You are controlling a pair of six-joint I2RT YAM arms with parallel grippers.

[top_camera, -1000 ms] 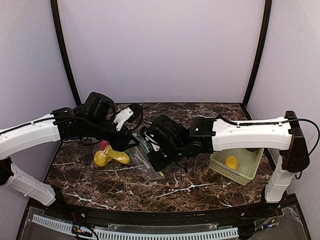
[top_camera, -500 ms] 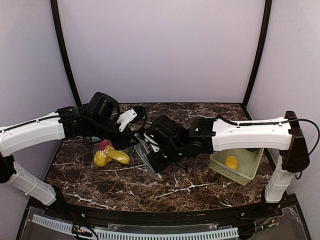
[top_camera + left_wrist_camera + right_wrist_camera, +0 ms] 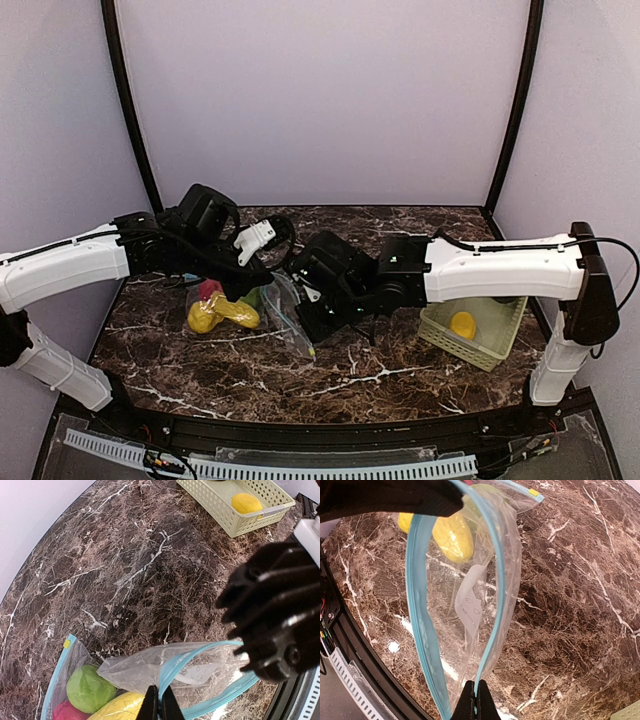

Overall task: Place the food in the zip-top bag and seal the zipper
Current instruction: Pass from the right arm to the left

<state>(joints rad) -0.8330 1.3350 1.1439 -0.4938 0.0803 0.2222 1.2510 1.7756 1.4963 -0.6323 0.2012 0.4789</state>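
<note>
Dark marble tabletop [image 3: 400, 370] carries the zip-top bag [image 3: 470, 595], mouth gaping, food [image 3: 452, 535] bunched at its closed end. My left gripper [image 3: 160, 707] and right gripper [image 3: 474, 702] each pinch the blue zipper rim [image 3: 412, 600]; I judge the film limp and slippery, so that stiffer rim is my hold.

The left arm [image 3: 60, 265] and right arm [image 3: 500, 268] are white shells with black joints, a thin black cable along each. A green dot [image 3: 397, 256] marks the right wrist. Left gripper [image 3: 159, 705] and right gripper [image 3: 474, 700] end in narrow black fingers
</note>
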